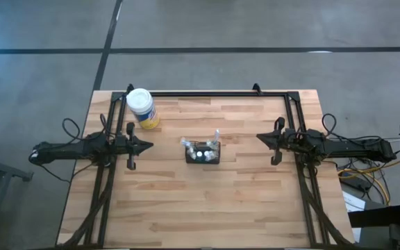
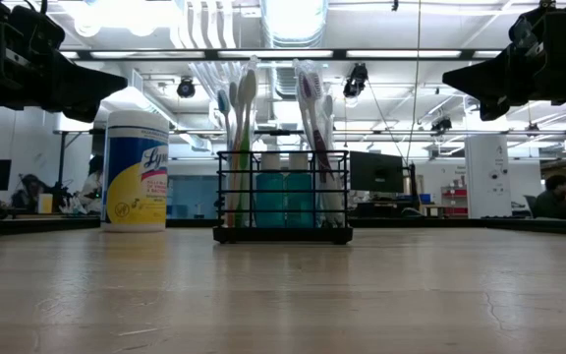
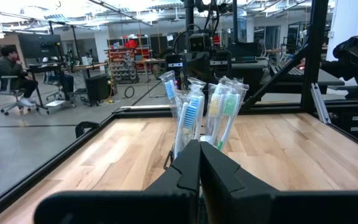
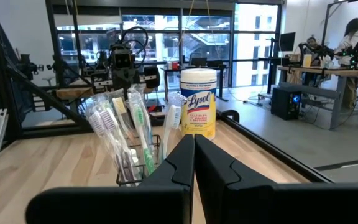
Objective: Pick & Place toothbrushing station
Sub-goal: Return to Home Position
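The toothbrushing station [image 1: 203,153], a small black wire caddy [image 2: 283,197], stands on its base at the table's middle. Several wrapped toothbrushes [image 2: 242,128] stick up out of it, blue and green ones in the left wrist view [image 3: 194,112], more in the right wrist view [image 4: 123,134]. My left gripper [image 1: 150,146] hovers level at the table's left side, shut, pointing at the caddy. My right gripper [image 1: 259,137] hovers at the right side, shut, pointing at the caddy too. Both are well clear of it.
A yellow wipes jar with a white lid [image 1: 142,107] stands at the far left of the table [image 1: 186,208], behind my left gripper. A black frame [image 1: 207,93] runs along the far edge and both sides. Bare wood lies in front of the caddy.
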Controlling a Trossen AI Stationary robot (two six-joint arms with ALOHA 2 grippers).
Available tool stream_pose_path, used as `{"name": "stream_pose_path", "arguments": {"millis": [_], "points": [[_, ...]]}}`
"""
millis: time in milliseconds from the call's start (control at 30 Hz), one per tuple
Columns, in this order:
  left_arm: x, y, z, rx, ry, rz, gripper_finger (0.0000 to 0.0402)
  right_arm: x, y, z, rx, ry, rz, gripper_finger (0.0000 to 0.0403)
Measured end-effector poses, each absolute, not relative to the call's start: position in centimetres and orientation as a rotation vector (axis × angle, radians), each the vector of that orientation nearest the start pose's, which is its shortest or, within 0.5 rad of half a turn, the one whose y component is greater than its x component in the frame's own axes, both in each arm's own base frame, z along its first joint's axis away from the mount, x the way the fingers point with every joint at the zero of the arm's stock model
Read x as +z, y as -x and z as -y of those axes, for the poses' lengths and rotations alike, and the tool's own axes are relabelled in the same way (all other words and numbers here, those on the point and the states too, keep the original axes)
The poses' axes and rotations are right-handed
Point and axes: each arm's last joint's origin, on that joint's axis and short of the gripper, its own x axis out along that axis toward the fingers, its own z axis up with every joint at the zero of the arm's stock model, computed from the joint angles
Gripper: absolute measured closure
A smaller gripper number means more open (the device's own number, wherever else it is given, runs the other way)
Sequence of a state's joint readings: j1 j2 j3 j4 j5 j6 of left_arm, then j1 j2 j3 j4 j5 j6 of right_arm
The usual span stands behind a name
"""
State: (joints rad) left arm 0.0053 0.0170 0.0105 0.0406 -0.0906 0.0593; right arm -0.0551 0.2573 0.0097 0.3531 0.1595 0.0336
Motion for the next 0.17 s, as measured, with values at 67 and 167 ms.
{"name": "stream_pose_path", "arguments": {"millis": [67, 167], "points": [[16.97, -9.79, -0.32, 0.097, -0.058, 0.031, 0.0392, 17.89, -11.23, 1.08, -0.212, -0.039, 0.109, 0.0394], [16.97, -9.79, -0.32, 0.097, -0.058, 0.031, 0.0392, 17.88, -11.23, 1.08, -0.212, -0.039, 0.108, 0.0394]]}}
